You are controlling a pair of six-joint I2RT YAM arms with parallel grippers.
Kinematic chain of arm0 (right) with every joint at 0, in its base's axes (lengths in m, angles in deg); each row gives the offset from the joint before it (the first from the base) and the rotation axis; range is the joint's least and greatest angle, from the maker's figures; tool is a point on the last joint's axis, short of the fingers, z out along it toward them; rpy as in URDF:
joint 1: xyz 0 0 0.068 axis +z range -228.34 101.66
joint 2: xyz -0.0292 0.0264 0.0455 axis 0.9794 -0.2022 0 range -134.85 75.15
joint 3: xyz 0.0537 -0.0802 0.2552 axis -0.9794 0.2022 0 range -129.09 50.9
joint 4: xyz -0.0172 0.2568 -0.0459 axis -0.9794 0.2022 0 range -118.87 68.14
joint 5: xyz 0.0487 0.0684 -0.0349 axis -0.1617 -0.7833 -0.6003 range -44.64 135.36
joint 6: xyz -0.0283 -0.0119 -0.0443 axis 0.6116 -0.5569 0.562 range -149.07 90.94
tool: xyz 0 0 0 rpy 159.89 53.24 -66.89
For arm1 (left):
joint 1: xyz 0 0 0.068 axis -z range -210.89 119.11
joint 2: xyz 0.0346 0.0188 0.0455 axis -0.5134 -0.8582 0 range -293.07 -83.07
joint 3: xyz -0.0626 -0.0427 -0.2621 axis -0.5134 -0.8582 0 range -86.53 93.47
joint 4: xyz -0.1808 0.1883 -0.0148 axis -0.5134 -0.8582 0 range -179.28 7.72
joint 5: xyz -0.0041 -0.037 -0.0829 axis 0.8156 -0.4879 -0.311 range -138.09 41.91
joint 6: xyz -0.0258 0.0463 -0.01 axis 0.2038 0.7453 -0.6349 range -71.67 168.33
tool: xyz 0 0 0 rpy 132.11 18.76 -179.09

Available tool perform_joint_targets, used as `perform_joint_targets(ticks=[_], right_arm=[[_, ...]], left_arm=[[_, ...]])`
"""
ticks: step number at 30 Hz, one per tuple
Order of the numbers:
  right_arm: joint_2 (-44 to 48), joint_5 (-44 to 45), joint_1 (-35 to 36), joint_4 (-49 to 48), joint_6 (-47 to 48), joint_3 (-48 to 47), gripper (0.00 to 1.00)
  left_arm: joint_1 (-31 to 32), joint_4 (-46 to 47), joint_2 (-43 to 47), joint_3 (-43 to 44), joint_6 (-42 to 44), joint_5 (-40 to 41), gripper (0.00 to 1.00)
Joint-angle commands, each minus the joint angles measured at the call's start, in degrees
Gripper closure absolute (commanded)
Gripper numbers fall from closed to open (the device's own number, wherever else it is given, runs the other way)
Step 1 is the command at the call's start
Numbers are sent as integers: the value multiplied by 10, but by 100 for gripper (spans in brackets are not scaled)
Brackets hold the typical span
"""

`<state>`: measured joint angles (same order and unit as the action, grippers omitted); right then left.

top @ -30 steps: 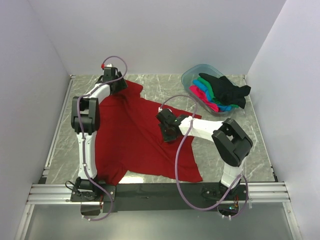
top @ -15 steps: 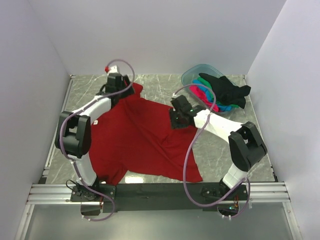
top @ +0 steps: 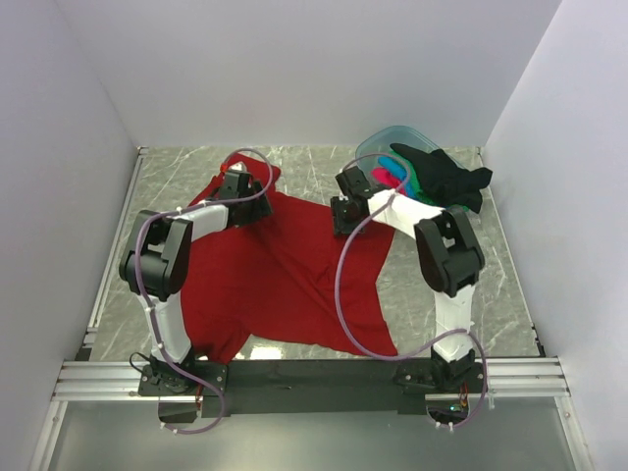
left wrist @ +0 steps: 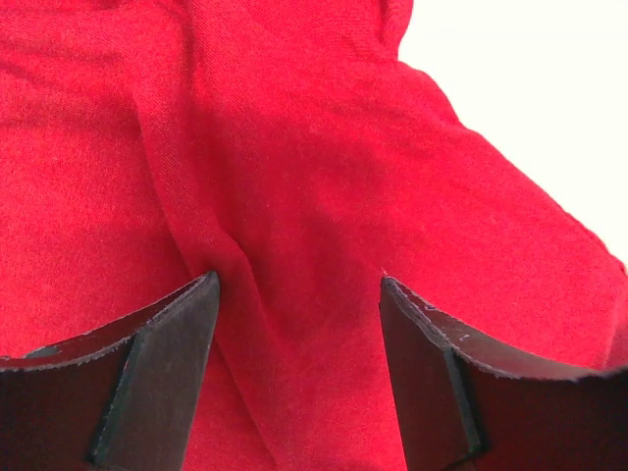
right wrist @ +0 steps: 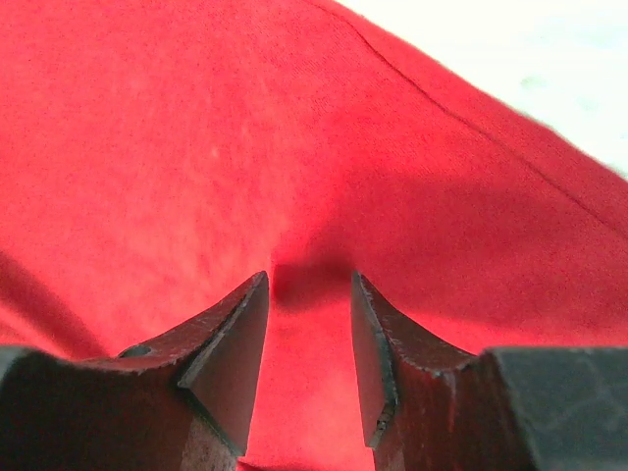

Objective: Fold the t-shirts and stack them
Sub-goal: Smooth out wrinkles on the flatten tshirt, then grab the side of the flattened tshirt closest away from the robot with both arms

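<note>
Left wrist view: dark red t-shirt runs off every edge but the upper right corner, so no outline can be read. The fingers of the left gripper are cut off by the bottom edge behind their tips. Beyond the fingertips to the right, the table is washed out white, with no detail.

Right wrist view: same cloth, again cut off. The right gripper shows its fingers only in part. Whether the small ridge between them is pinched, cannot tell.

Top view: both sets of fingertips are hidden under their own wrists. Behind the right fingers, the tub is half covered by the black t-shirt. The pink t-shirt and green t-shirt show as slivers.
</note>
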<state>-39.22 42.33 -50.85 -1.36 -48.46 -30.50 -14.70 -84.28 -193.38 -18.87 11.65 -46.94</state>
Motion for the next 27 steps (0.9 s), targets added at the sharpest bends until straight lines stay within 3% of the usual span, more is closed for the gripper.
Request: perform_joint_targets(ticks=[1, 11, 24, 27], right_arm=[[-33, -24, -2, 30, 13, -52, 54], [-138, -49, -2, 87, 30, -185, 57], [-332, -137, -9, 216, 37, -553, 61], [-351, -157, -21, 208, 29, -579, 59]], left_arm=[[-15, 16, -13, -15, -15, -32, 28], [-52, 6, -25, 11, -7, -55, 28], [-96, -13, -61, 73, 3, -80, 28], [-101, -18, -76, 98, 8, -79, 28]])
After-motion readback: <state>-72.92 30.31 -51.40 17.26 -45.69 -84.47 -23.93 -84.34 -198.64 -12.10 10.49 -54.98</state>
